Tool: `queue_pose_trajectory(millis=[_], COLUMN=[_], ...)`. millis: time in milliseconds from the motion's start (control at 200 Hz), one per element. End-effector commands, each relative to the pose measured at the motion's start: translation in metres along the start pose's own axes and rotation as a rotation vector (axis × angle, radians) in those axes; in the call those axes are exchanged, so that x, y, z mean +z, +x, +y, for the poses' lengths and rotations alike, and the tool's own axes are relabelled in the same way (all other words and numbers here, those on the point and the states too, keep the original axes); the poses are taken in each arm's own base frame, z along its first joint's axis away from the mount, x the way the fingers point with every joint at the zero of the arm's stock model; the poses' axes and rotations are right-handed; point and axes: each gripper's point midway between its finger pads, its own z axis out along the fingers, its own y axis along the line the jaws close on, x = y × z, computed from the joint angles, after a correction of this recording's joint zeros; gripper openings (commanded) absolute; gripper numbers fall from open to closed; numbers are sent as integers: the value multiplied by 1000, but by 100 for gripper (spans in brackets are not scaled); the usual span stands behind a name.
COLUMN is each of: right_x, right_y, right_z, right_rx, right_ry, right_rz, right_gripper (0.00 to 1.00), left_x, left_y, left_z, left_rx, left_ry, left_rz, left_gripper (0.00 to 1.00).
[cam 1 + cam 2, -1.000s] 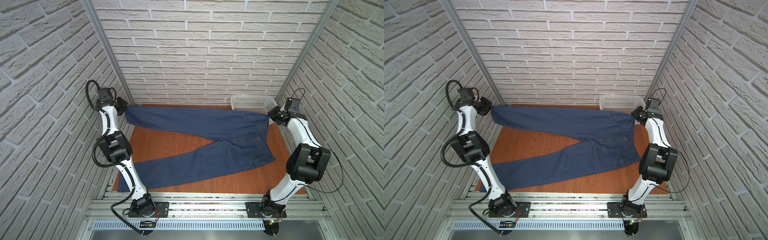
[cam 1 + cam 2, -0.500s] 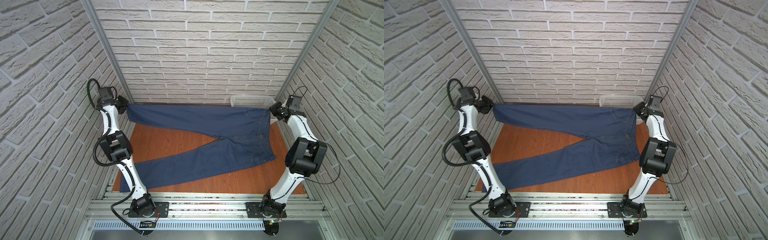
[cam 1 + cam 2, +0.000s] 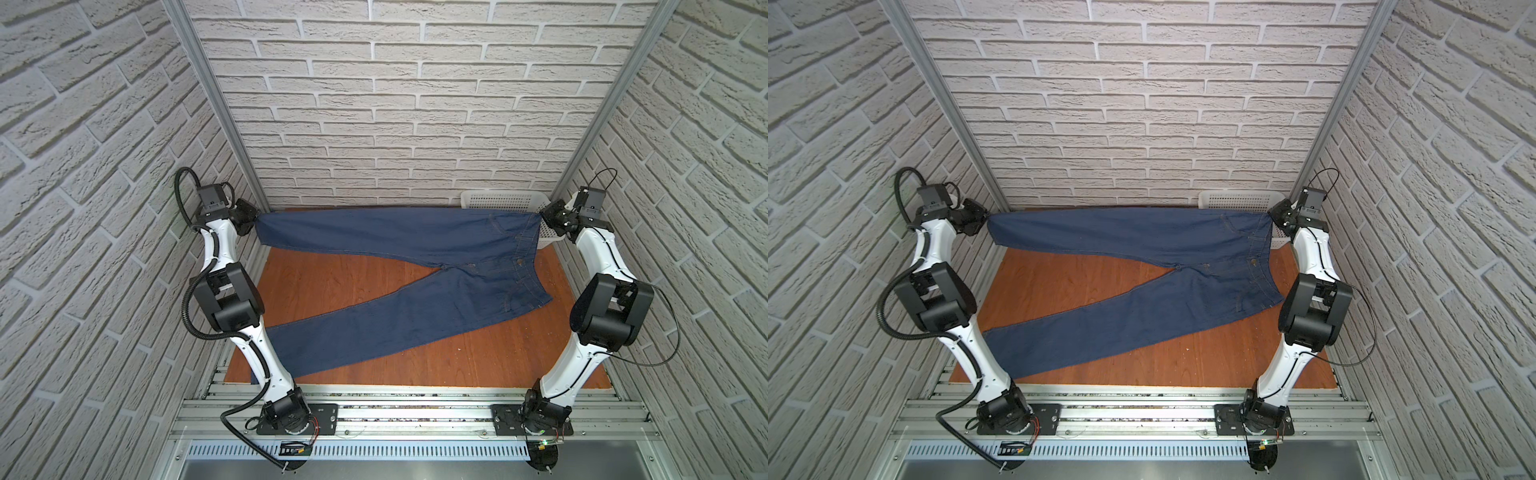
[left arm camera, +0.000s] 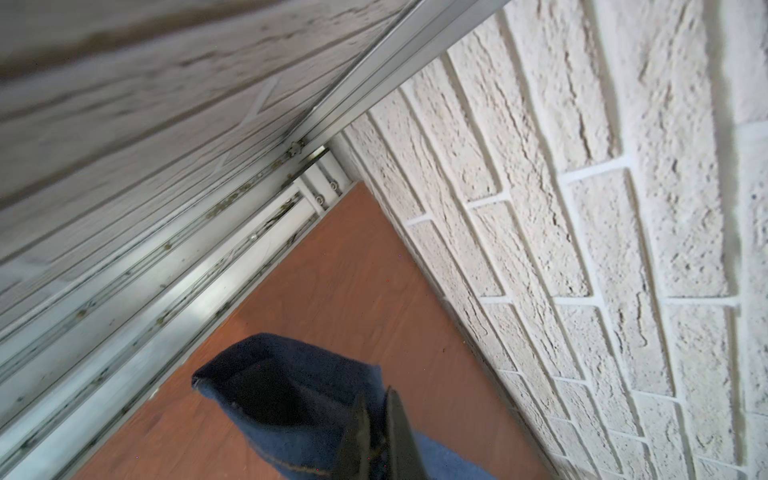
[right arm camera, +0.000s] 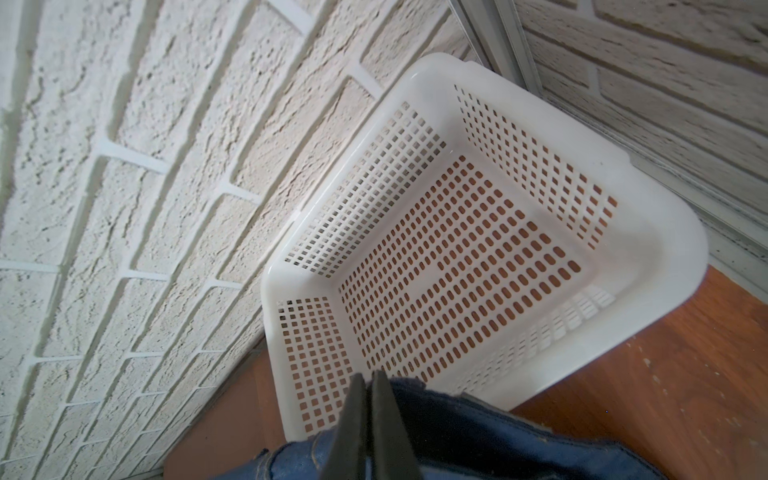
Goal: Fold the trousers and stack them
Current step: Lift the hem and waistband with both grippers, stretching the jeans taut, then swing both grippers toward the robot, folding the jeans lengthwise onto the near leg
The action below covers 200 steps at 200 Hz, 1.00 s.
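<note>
The trousers (image 3: 415, 241) (image 3: 1142, 241) are dark blue jeans, spread with the waist at the right in both top views. The far leg is stretched taut along the back wall. My left gripper (image 3: 252, 218) (image 3: 986, 220) is shut on its hem. My right gripper (image 3: 543, 216) (image 3: 1271, 216) is shut on the far end of the waistband. The near leg lies slanting on the table toward the front left. In the left wrist view my left gripper (image 4: 376, 399) pinches the open cuff of the trousers (image 4: 291, 399). In the right wrist view my right gripper (image 5: 368, 380) pinches the trousers (image 5: 478, 436).
A white perforated basket (image 3: 498, 199) (image 3: 1237, 198) (image 5: 457, 249) stands empty in the back right corner, right behind the waistband. The wooden table (image 3: 332, 282) shows between the two legs and along the front. Brick walls close in on three sides. Metal rails run along the front edge.
My right gripper has moved up and back toward the rear wall with the held edge. The far leg is pulled straighter and now hides more of the basket's front.
</note>
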Motion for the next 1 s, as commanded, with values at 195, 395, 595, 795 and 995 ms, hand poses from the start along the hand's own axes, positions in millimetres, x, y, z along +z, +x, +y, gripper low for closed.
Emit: queue_pose_trajectory(millis=[195, 395, 595, 795, 995], right_x=[-18, -20, -31, -52, -68], right_y=[5, 19, 32, 45, 49], right_z=[-42, -71, -95, -109, -109], right_rx=[9, 58, 68, 82, 87], right_ry=[56, 91, 156, 182, 162], right_rz=[-6, 36, 83, 90, 72], right_gripper=[5, 5, 5, 5, 5], left_x=[-97, -142, -166, -183, -197], left_y=[-10, 24, 69, 104, 116], left_z=[44, 74, 95, 119, 126], left_rx=[-72, -131, -121, -162, -191], left_ry=[26, 30, -11, -44, -40], left_rz=[-224, -275, -266, -282, -310], left_gripper=[0, 0, 0, 0, 0])
